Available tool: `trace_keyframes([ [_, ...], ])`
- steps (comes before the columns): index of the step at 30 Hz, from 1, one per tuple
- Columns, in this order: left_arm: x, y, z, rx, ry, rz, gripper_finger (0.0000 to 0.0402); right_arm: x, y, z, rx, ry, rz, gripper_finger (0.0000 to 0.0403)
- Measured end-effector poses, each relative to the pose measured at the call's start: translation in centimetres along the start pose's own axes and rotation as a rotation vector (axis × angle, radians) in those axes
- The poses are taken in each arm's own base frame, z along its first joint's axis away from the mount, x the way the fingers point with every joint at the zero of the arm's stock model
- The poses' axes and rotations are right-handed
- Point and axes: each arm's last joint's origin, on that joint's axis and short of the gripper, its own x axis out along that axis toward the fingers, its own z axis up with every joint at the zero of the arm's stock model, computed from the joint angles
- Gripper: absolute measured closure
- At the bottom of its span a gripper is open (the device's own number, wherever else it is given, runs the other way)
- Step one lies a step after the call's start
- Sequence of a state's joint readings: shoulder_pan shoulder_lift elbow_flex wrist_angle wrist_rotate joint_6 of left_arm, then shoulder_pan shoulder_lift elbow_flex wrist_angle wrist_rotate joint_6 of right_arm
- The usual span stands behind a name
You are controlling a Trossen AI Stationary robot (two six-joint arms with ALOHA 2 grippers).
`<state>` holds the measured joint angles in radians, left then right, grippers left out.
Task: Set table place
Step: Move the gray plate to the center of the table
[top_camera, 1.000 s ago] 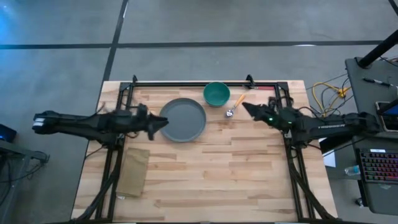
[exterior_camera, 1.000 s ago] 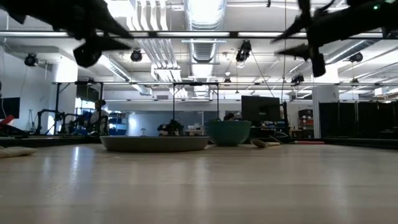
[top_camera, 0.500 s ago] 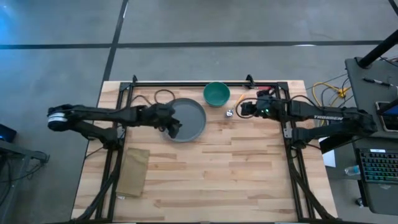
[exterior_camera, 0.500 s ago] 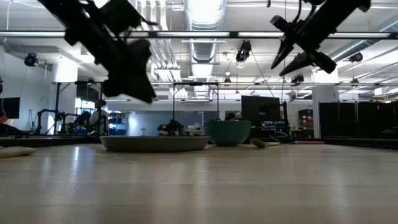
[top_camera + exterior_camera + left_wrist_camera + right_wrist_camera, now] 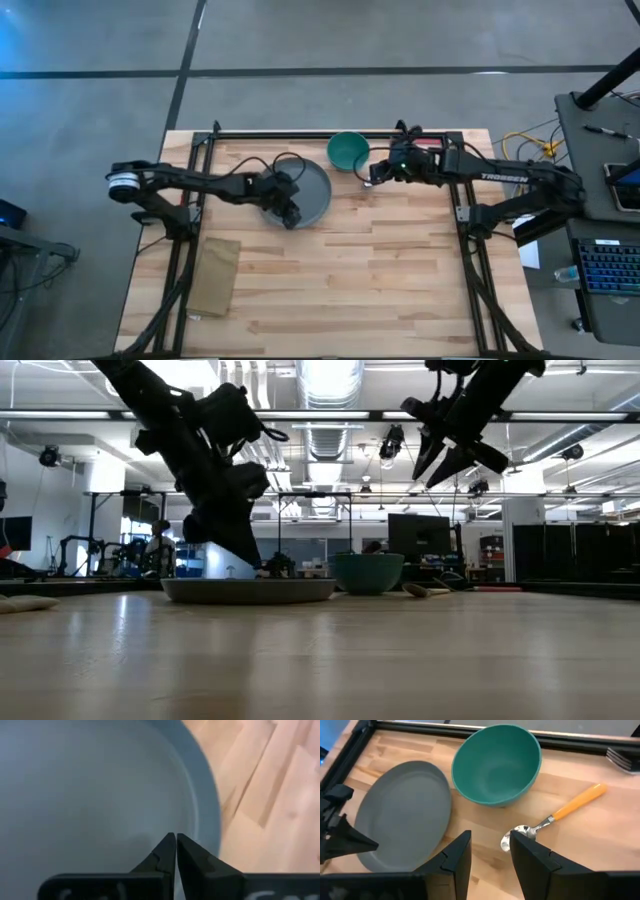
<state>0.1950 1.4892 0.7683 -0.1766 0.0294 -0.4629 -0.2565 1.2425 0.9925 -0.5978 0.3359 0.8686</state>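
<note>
On the table (image 5: 380, 290) a round grey plate (image 5: 305, 185) lies flat at the far middle. A teal bowl (image 5: 347, 150) stands upright just beyond its right side. An orange-handled spoon (image 5: 570, 807) lies right of the bowl, and fork tines (image 5: 624, 759) show beside the far frame. My left gripper (image 5: 175, 840) is shut and points steeply down over the plate's near part (image 5: 291, 217). My right gripper (image 5: 490, 850) hangs open, high above the spoon's bowl end (image 5: 440, 465), tilted down. My left gripper holds nothing between its shut fingers. Their tips point down at the plate's inner floor (image 5: 150, 820), close to its rim. Whether they touch the plate, I cannot tell.
A tan folded cloth (image 5: 215, 275) lies at the near left. The black frame (image 5: 300, 133) runs along the far edge, with arm bases at both sides. Bare wood (image 5: 370, 270) fills the near middle and right.
My left gripper has gone toward the table's right edge and down onto the plate's near part, tipping from level to steeply downward, and has shut. My right gripper has gone toward the bowl and spoon, tipping its fingers downward, and stays open.
</note>
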Motion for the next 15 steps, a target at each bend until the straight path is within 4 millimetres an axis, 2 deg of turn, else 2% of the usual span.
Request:
trace_keyframes([
  [7, 1.6, -0.2, -1.0, 0.039, 0.054, 0.042, 0.0401, 0.0, 0.9, 1.4, -0.001, -0.022, 0.008, 0.0275],
  [15, 2.2, -0.5, -1.8, 0.081, 0.1, 0.071, 0.0401, -0.3, 0.4, 3.5, 0.024, -0.045, 0.019, 0.0275],
])
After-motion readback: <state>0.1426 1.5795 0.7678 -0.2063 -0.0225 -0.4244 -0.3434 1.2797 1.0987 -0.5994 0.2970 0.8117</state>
